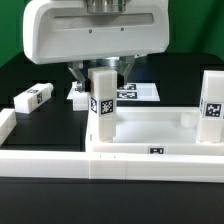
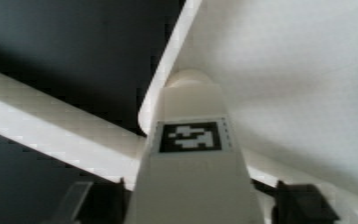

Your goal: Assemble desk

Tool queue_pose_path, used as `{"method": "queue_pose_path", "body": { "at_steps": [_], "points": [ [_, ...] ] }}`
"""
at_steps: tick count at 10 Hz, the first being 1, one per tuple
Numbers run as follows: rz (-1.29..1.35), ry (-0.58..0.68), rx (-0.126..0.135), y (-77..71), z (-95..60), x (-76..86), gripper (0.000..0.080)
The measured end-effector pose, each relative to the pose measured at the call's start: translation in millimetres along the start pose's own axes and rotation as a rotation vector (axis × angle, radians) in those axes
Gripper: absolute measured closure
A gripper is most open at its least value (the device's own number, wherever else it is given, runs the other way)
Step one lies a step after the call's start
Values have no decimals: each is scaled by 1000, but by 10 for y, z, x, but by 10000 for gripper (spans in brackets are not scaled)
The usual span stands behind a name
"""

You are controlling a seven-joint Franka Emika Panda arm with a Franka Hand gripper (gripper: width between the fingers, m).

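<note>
Exterior view: a black table [image 1: 40, 70] fills the scene. Behind it is a green backdrop [image 1: 200, 35] at the exterior view's upper left and right. The white tabletop [image 1: 150, 128] lies flat near the front, rim up. A white rail [image 1: 60, 160] runs along the table's front edge, just beside the tabletop, and turns up the exterior view's left.

The gripper [image 1: 100, 85] hangs from its bulky white body above the tabletop's corner on the exterior view's left. Its dark fingers [image 1: 75, 75] stand either side of an upright leg [image 1: 103, 110], tag facing the camera, base at that corner. A second leg [image 1: 212, 105] stands upright at the corner on the exterior view's right. A third leg [image 1: 35, 98] lies on the bare table at the left, well apart. A fourth leg [image 1: 78, 93] lies behind the gripper, partly hidden, near the marker board [image 1: 137, 93].

Wrist view: the leg [image 2: 190, 130] runs away from the camera between the fingers [image 2: 300, 198], tag in view, its far end meeting the tabletop [image 2: 282, 80]. The rail [image 2: 51, 112] crosses the black table [image 2: 51, 40]. The gripper [image 2: 190, 205] straddles the leg. The edges are blurred, so I cannot tell whether the pads press on it.
</note>
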State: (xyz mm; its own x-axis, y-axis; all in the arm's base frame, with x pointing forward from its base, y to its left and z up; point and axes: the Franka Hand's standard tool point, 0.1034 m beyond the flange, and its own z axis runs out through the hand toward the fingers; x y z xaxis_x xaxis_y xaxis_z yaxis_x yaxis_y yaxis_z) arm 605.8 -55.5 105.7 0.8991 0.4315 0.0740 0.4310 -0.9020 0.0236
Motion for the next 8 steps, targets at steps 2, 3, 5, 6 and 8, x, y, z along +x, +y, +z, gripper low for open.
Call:
{"method": "queue_pose_path", "body": {
  "at_steps": [2, 3, 5, 6, 8],
  "points": [
    [18, 0, 0, 0, 0, 0, 511],
    [18, 0, 0, 0, 0, 0, 511],
    [172, 3, 10, 4, 2, -10, 511],
    [280, 3, 12, 3, 5, -12, 511],
    [456, 5, 11, 3, 9, -13, 511]
  ]
}}
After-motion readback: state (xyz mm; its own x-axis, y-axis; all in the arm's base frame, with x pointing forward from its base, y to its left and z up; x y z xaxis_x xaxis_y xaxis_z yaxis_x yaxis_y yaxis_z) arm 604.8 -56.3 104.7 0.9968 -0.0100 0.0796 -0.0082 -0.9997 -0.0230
